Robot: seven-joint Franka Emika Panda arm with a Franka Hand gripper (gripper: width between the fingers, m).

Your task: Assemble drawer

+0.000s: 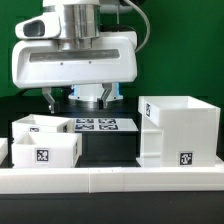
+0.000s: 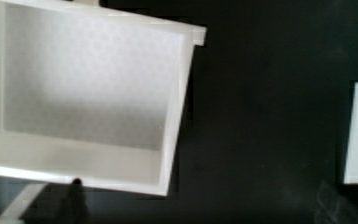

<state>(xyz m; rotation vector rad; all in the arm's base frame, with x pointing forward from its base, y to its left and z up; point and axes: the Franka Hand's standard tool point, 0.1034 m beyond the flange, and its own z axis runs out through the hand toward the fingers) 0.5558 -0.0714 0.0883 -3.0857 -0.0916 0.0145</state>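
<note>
Centre the tool [image 1: 82,100], open or closed I cannot tell, over the rear tray [image 1: 40,124] at its seven o'clock before descending.

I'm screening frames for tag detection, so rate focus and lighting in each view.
Exterior view: evenly lit and slightly soft, tags on the marker board and the large housing distinguishable, the gripper bright without glare. Wrist view: close and blurred, the small tray shaded grey inside with brighter rims, no tag visible, the black table showing no detail.
</note>
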